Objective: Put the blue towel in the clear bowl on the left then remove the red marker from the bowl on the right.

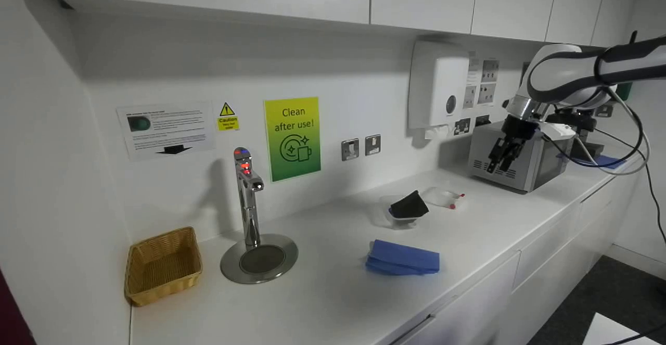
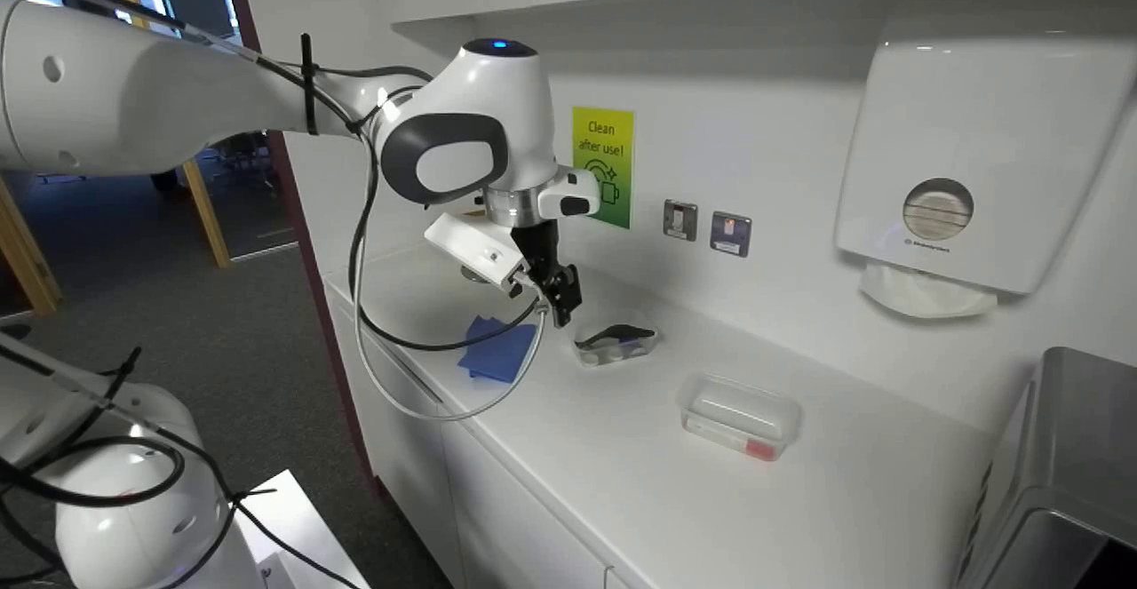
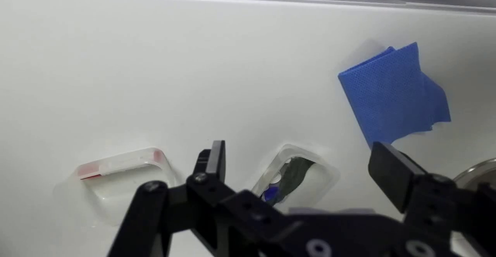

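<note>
The blue towel (image 3: 391,98) lies folded on the white table (image 3: 193,75), near its front edge. Above the table hangs the hand (image 3: 298,148), released, its fingers (image 3: 391,173) spread wide apart. Closer to the back edge stand a clear bowl (image 2: 622,354) with a black item (image 2: 622,333) in it and, near but not touching, another clear bowl (image 2: 706,431), where the red marker (image 2: 761,449) shows at one end.

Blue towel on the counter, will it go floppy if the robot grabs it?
The blue towel would probably droop, since it looks like thin cloth. It may unfold, as layered edges show. It likely won't roll, lying flat.
</note>
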### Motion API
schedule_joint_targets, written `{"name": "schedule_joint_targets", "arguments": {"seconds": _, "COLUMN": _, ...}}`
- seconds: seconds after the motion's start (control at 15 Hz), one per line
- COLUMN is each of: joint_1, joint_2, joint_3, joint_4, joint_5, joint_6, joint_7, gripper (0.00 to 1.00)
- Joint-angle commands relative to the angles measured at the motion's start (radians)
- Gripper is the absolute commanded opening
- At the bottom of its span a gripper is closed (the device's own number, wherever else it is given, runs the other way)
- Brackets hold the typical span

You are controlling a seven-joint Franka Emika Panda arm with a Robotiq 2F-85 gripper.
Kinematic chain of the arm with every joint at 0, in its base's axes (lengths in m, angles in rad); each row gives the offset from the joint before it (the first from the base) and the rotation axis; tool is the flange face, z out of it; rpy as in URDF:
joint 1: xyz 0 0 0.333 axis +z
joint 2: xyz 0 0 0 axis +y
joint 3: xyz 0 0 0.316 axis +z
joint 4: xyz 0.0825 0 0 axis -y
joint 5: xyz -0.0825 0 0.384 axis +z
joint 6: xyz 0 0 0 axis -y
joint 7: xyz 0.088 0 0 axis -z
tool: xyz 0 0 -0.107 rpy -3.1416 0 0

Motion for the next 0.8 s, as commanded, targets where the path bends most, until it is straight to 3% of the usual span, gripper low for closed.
{"name": "schedule_joint_targets", "arguments": {"seconds": 0.0, "joint_1": -0.028, "joint_2": 0.005, "joint_3": 0.023, "joint_4": 0.002, "joint_5": 0.014, "joint_6": -0.002, "joint_7": -0.012, "gripper": 1.00}}
{"name": "schedule_joint_targets", "arguments": {"seconds": 0.4, "joint_1": 0.004, "joint_2": 0.039, "joint_3": 0.018, "joint_4": 0.011, "joint_5": 0.081, "joint_6": 0.011, "joint_7": -0.038, "gripper": 1.00}}
{"name": "schedule_joint_targets", "arguments": {"seconds": 0.73, "joint_1": 0.019, "joint_2": 0.163, "joint_3": 0.194, "joint_4": -0.008, "joint_5": 0.187, "joint_6": 0.177, "joint_7": 0.293, "gripper": 1.00}}
